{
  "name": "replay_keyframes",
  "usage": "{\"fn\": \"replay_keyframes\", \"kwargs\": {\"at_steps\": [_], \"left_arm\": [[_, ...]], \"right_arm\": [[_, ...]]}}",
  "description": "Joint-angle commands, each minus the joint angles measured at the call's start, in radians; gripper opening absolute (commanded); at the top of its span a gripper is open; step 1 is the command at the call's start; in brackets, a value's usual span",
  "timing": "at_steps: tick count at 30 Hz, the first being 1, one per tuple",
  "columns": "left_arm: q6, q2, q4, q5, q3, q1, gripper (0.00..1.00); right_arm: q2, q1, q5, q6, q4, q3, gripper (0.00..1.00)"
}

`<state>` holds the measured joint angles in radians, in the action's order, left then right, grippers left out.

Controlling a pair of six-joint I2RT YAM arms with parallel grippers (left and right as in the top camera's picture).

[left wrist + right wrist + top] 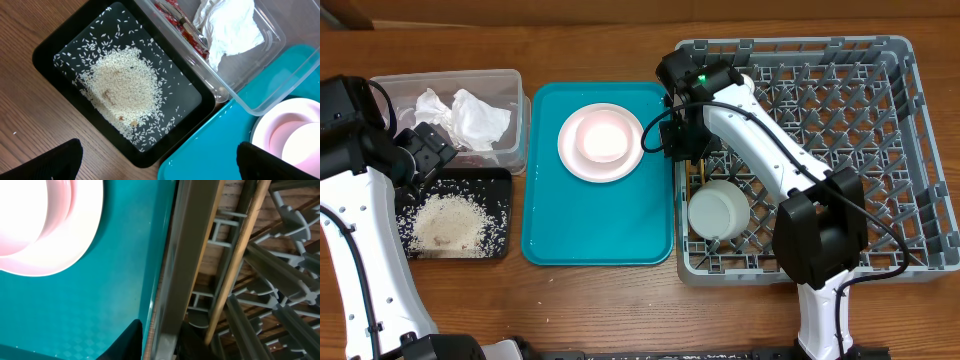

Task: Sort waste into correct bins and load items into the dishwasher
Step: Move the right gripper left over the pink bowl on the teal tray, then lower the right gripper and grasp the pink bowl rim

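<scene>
Chopsticks [235, 255] lie against rack wall [182, 245]; left tool [160, 150] wide, right tool [161, 340] unclear.

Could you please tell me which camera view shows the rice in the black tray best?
The left wrist view: the rice fills the frame's centre, single grains distinct on the black tray. Overhead shows it small, as a pale heap. The right wrist view misses it.
</scene>
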<state>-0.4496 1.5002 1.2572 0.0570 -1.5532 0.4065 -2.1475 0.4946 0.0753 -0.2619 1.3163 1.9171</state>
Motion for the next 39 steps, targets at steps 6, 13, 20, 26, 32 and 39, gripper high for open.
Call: {"fn": "replay_keyframes", "kwargs": {"at_steps": [6,13,20,26,32,39], "left_arm": [[0.008,0.005,-0.001,0.002,-0.014,-0.002,1.0],[0.008,0.005,-0.001,0.002,-0.014,-0.002,1.0],[0.008,0.005,-0.001,0.002,-0.014,-0.002,1.0],[0.008,0.005,-0.001,0.002,-0.014,-0.002,1.0],[0.008,0.005,-0.001,0.002,-0.014,-0.002,1.0],[0.008,0.005,-0.002,0.002,-0.014,-0.002,1.0]], "right_arm": [[0.027,0.007,-0.006,0.002,0.07,0.248,0.27],[0.027,0.078,0.06,0.0,-0.029,0.259,0.29],[0.024,0.208,-0.008,0.034,-0.193,0.224,0.3],[0.024,0.284,-0.142,0.055,-0.352,0.129,0.34],[0.018,0.294,-0.142,0.113,-0.513,0.013,0.4],[-0.014,0.293,-0.142,0.186,-0.666,-0.081,0.47]]}}
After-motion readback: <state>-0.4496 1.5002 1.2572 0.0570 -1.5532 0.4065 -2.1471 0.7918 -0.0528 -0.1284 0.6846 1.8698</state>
